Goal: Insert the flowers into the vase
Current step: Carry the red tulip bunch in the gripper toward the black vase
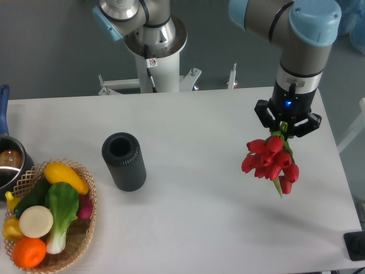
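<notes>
The flowers [270, 161], a bunch of red tulips with green stems, hang blooms-down from my gripper [285, 128] over the right side of the white table. The gripper is shut on the stems, which are mostly hidden between its fingers, and the bunch is lifted clear of the table. The vase [124, 161], a dark ribbed cylinder with a round open mouth, stands upright on the left-centre of the table, far to the left of the gripper and the flowers.
A wicker basket [85, 228] of colourful vegetables sits at the front left corner. A blue-handled pot [8, 162] stands at the left edge behind it. The arm's white base [154, 51] is mounted behind the table. A small dark object [356, 245] lies at the front right edge.
</notes>
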